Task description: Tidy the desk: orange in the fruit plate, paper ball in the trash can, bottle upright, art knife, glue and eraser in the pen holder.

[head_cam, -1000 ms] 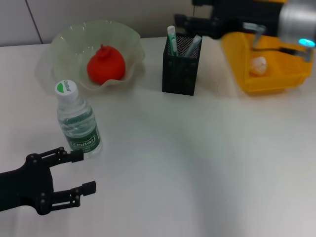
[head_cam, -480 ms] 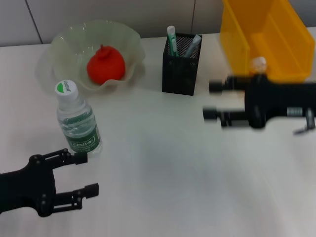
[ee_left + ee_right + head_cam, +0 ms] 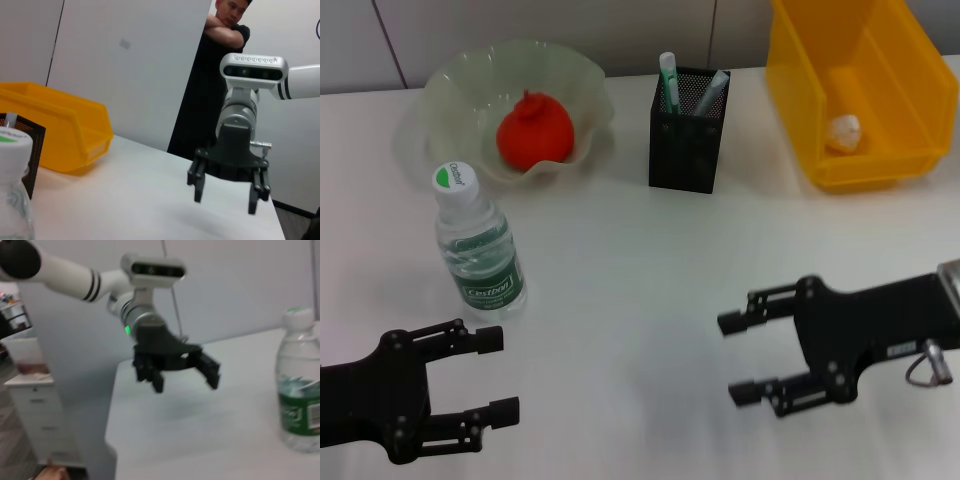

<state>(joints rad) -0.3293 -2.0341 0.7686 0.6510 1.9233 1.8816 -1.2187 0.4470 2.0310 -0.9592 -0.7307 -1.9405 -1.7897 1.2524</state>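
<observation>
The orange (image 3: 533,133) lies in the pale fruit plate (image 3: 450,85) at the back left. The clear bottle (image 3: 477,243) with a green label stands upright in front of the plate; it also shows in the right wrist view (image 3: 299,381). The black mesh pen holder (image 3: 686,130) holds several items. The paper ball (image 3: 843,131) lies in the yellow trash can (image 3: 865,170) at the back right. My left gripper (image 3: 498,372) is open and empty at the front left, just in front of the bottle. My right gripper (image 3: 738,356) is open and empty at the front right.
The white table (image 3: 650,260) lies between the two grippers. A person in black (image 3: 215,75) stands behind the table in the left wrist view. A white cabinet (image 3: 40,415) stands beside the table in the right wrist view.
My right arm has swung from the yellow trash can at the back right down to the front right of the table. My left gripper has drawn back slightly from the bottle.
</observation>
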